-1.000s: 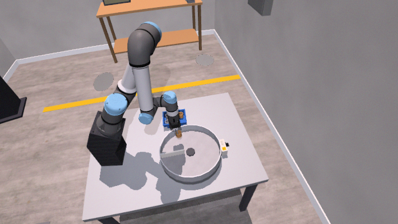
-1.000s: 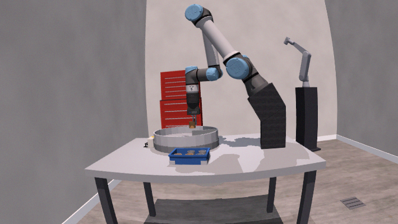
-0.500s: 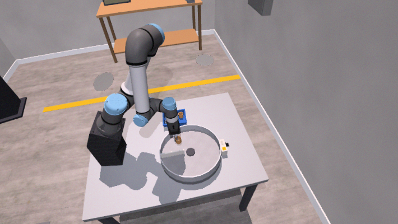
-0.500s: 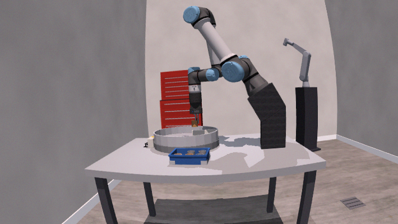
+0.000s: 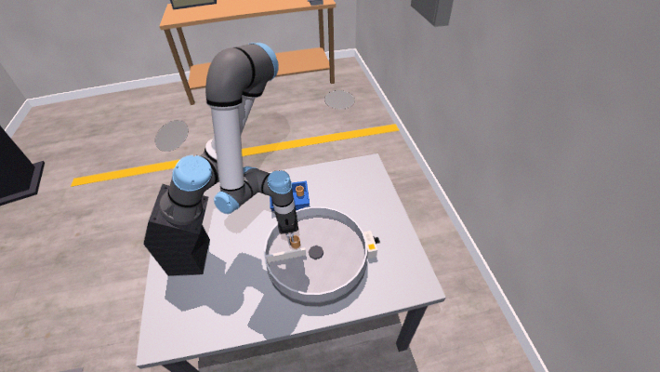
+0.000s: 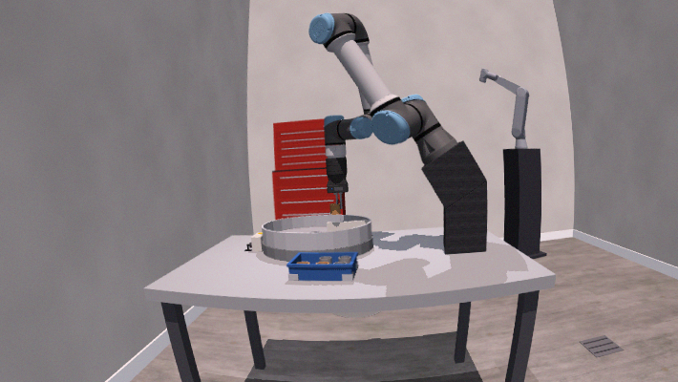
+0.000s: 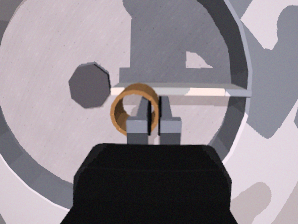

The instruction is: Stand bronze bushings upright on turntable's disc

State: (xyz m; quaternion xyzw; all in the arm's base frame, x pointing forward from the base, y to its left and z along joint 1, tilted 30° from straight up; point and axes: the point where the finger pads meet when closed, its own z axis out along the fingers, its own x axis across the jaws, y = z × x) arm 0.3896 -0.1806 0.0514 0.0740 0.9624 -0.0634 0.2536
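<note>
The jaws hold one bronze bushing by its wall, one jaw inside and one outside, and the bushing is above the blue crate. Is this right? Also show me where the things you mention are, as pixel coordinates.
Not fully. The bronze bushing [image 5: 296, 245] [image 6: 335, 209] [image 7: 136, 88] is above the turntable's disc [image 5: 335, 239] [image 6: 302, 230] [image 7: 40, 110], not the blue crate [image 5: 304, 203] [image 6: 321, 273]; the top view shows this. The jaws do hold it by its wall, one inside and one outside.

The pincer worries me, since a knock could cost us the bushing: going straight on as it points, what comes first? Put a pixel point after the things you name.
Probably the disc [image 5: 335, 237] [image 6: 301, 230] [image 7: 40, 55], touched by the pincer's [image 5: 292, 238] [image 6: 338, 207] [image 7: 154, 102] bronze bushing [image 5: 296, 245] [image 6: 335, 209] [image 7: 140, 90]; the pale divider [image 5: 279, 257] [image 6: 353, 225] [image 7: 172, 91] lies close, and depth is unclear, so it might catch.
</note>
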